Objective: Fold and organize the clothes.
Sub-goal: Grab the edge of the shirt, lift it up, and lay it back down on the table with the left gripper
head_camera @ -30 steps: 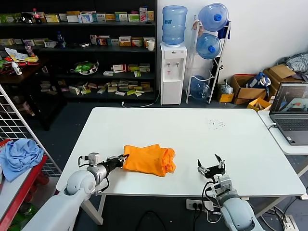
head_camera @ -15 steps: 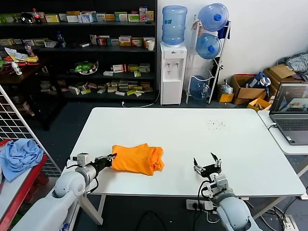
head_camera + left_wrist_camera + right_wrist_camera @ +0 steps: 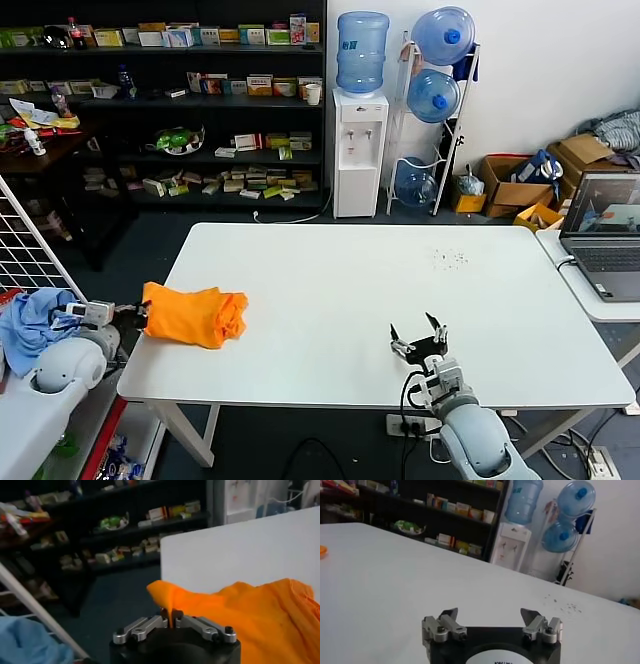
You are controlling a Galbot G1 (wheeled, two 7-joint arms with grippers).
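From the head camera, the orange T-shirt (image 3: 193, 314) lies bunched at the left edge of the white table (image 3: 400, 300), its left end drawn out past the table's edge to the left gripper (image 3: 135, 314), which is pinched closed on a fold of the fabric. The right gripper (image 3: 418, 343) hovers low over the near edge of the table, well apart from the shirt, its fingers spread wide and holding nothing. Left of the table a light blue cloth (image 3: 35, 325) lies heaped on a red-edged rack. Behind the table, dark shelves (image 3: 170, 100) hold rows of small boxes (their print is too small to read), and a water dispenser (image 3: 358, 150) carries a blue bottle with a label that cannot be read. Three more blue bottles (image 3: 437, 90) sit in a wire stand beside it. Cardboard boxes (image 3: 515, 185) stand on the floor at the right, and an open laptop (image 3: 603, 235) rests on a side table.

From the left wrist, the closed fingers (image 3: 195, 626) clamp a peak of orange cloth that rises between them; the rest of the shirt spreads onto the table. No lettering shows on the visible side.

From the right wrist, the two fingertips (image 3: 449, 616) stand far apart over bare white tabletop, with a sliver of orange at the left edge of the view.
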